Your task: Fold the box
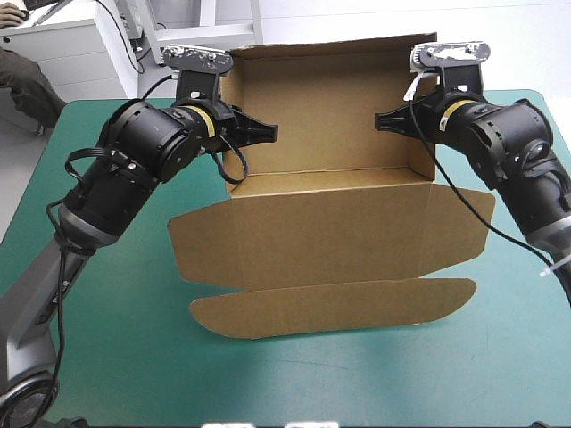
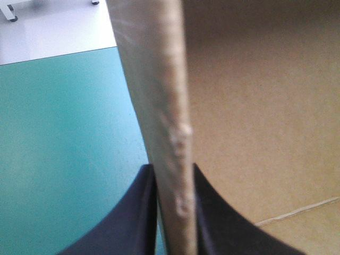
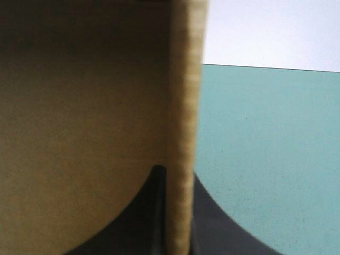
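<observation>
Box (image 1: 330, 223): walls raised, lid flat above teal-green desk (image 1: 107, 357).
Left pincer (image 1: 270, 132): clamped on box's left wall.
Right pincer (image 1: 382, 120): clamped on box's right wall.

I log box (image 1: 330, 134) held above table (image 1: 116, 357), walls up | lid (image 1: 330, 236) flat before box | left gripper (image 1: 268, 132) at box's left wall, wall pinched between fingers | right gripper (image 1: 385, 119) at box's right wall, pinching it likewise

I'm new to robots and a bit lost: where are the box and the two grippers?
box (image 1: 330, 236): high view, on its flat lid panel.
left gripper (image 1: 268, 132): high view, at its fingertips.
right gripper (image 1: 382, 119): high view, at its fingertips.
</observation>
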### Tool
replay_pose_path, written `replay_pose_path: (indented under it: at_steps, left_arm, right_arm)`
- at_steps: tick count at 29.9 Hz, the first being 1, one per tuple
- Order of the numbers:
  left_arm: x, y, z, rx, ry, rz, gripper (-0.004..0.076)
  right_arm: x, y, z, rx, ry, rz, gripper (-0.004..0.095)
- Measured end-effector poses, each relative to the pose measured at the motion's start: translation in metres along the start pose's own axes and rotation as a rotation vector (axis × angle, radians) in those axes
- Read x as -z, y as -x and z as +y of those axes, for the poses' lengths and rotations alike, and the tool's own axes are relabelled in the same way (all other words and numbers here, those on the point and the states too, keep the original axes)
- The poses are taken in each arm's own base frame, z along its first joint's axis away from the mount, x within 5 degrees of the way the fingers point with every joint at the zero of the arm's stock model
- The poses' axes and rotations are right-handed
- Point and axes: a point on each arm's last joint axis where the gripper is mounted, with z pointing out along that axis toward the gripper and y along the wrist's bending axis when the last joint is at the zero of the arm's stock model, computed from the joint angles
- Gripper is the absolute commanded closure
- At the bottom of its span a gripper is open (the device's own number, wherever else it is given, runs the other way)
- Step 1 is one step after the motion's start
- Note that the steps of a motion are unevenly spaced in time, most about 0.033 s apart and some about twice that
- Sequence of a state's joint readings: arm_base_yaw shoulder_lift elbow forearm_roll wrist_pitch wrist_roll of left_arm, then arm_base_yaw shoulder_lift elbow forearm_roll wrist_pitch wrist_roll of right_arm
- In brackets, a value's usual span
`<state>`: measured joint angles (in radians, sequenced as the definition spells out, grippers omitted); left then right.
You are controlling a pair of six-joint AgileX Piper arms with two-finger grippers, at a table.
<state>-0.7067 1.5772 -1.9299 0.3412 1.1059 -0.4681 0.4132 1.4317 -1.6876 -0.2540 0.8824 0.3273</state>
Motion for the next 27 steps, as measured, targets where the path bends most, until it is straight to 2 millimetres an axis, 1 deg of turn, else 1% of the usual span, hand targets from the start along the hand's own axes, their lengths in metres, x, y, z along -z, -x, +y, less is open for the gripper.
replay_pose_path:
  at_steps: [5, 8, 10, 14, 19, 23, 27]
  left_arm:
    - [-0.005, -0.002, 0.004, -0.027, 0.017, 0.037, 0.0715]
    - [-0.015, -0.006, 0.009, -0.023, 0.013, 0.099, 0.0715]
    - [-0.025, -0.010, 0.013, -0.013, -0.005, 0.162, 0.0715]
    - [-0.050, -0.018, 0.025, 0.007, -0.026, 0.296, 0.0715]
    - [-0.081, -0.024, 0.037, 0.016, -0.026, 0.368, 0.0715]
    - [-0.103, -0.031, 0.040, -0.010, -0.008, 0.413, 0.0715]
    - [-0.129, -0.042, 0.039, -0.019, 0.002, 0.474, 0.0715]
  right_arm:
    - [0.001, -0.006, 0.000, 0.004, 0.006, 0.063, 0.0928]
    - [-0.002, -0.011, 0.001, 0.019, 0.004, 0.123, 0.0928]
    - [-0.009, -0.017, 0.002, 0.029, 0.001, 0.182, 0.0928]
    - [-0.033, -0.031, 0.007, 0.037, 0.004, 0.314, 0.0928]
    - [-0.064, -0.044, 0.014, 0.029, 0.014, 0.404, 0.0928]
    - [-0.093, -0.058, 0.017, 0.030, 0.017, 0.485, 0.0928]
    - [-0.118, -0.074, 0.020, 0.035, 0.006, 0.581, 0.0928]
